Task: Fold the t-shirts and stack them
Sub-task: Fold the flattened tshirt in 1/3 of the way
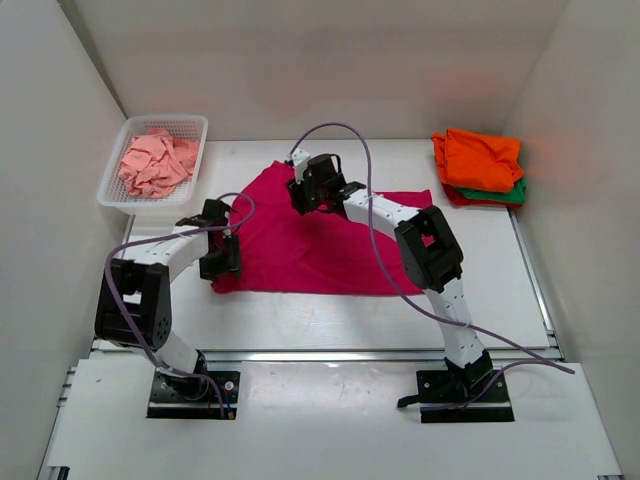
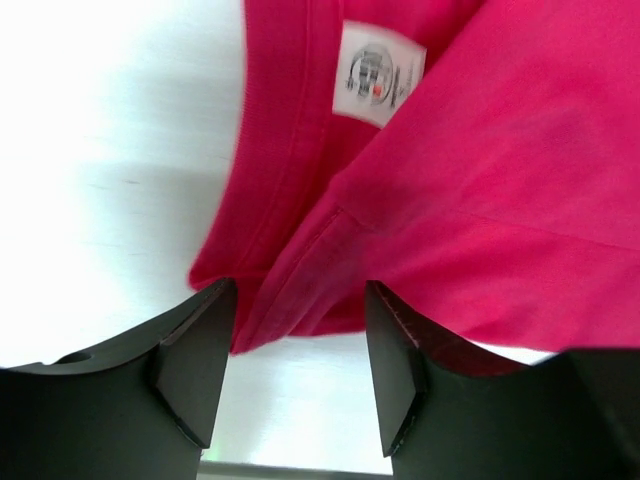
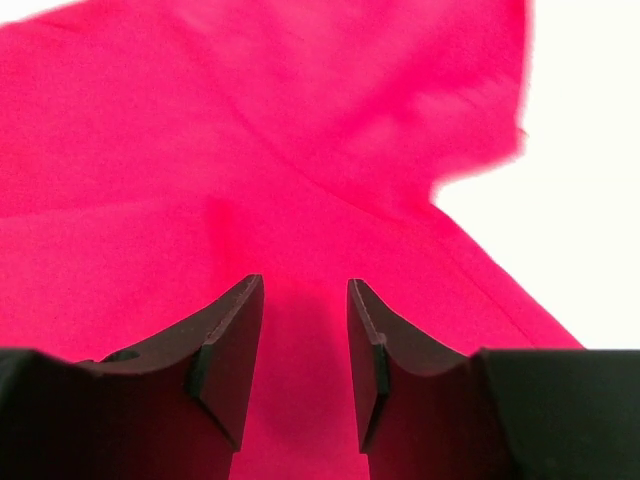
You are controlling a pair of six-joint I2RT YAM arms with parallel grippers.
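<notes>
Soft magenta-pink short-sleeved t-shirt (image 1: pixel 330 250) lies spread on the white surface (image 1: pixel 480 270), under both hands. Left hand (image 2: pixel 297 300) is at the shirt's edge, fingers (image 2: pixel 190 360) wide apart w/ a folded bit of that edge in the gap, not pinched. White neck label (image 2: pixel 377 73) is just ahead of it. Right hand (image 3: pixel 303 290) hangs over plain cloth, fingers apart too, narrower gap, nothing gripped afaict. Folded orange t-shirt (image 1: pixel 482 158) lies well off to the right hand's right.

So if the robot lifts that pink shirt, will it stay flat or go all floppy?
Probably floppy: the pink shirt lies in soft folds. It looks thin, so it is likely light, and a push would probably bunch it up.
</notes>
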